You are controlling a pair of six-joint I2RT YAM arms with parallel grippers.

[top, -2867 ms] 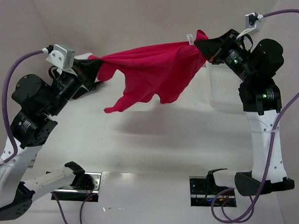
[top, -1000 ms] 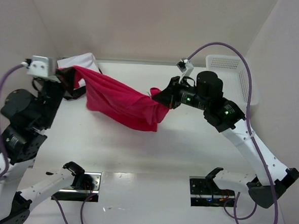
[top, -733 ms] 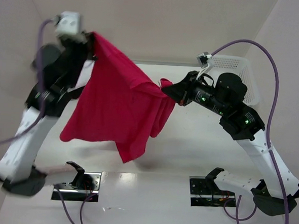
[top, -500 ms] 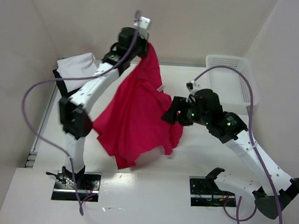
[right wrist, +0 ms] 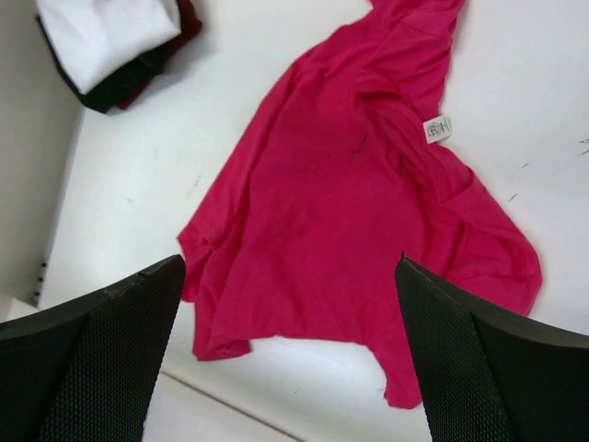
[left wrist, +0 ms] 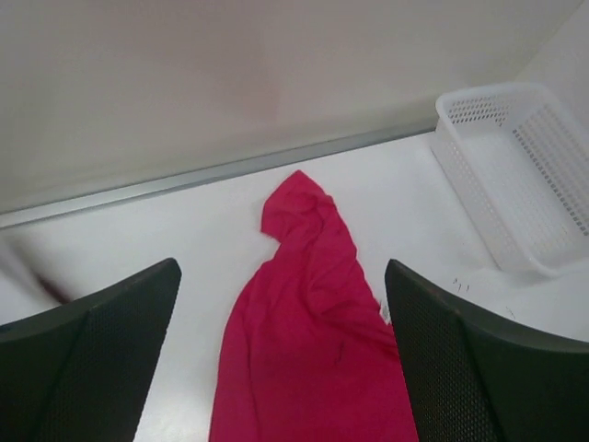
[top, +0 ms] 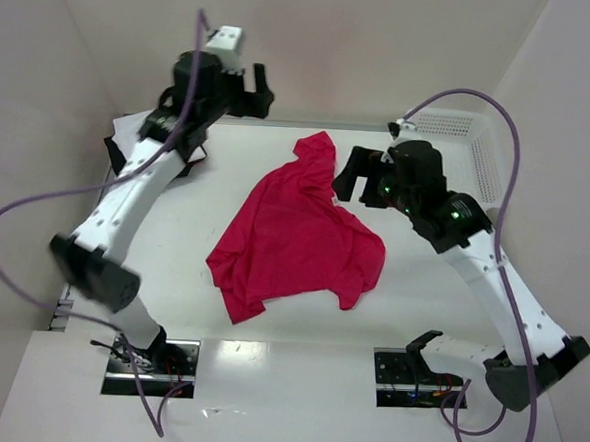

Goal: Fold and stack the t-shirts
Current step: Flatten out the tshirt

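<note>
Top external view has the red shirt [top: 299,231] lying loose on the table [top: 174,234], between my two arms. Half a second ago it was hanging in the air, pinched at the top by my left gripper [top: 255,86] while my right gripper [top: 354,177] was at its side. Now both have let go, and the cloth has dropped.

Both wrist views agree. My left fingers stand wide apart with nothing between them, looking down on the narrow far end of the shirt, with the basket [left wrist: 469,198] off to the right. My right fingers are just as wide and just as empty, high over the middle of the cloth.

The shirt has landed spread out, but not flat. The far end is bunched into a ridge, the near left corner is curled, and a small white label [right wrist: 438,127] shows on the right side. I judge the throw-out step done and the folding not yet begun. I would smooth the cloth or tug its corners square before making a first fold.

In the far left corner a folded white shirt [right wrist: 110,32] sits on top of a black shirt [right wrist: 120,85], well apart from the red one. That is where I take it to go once folded.
</note>
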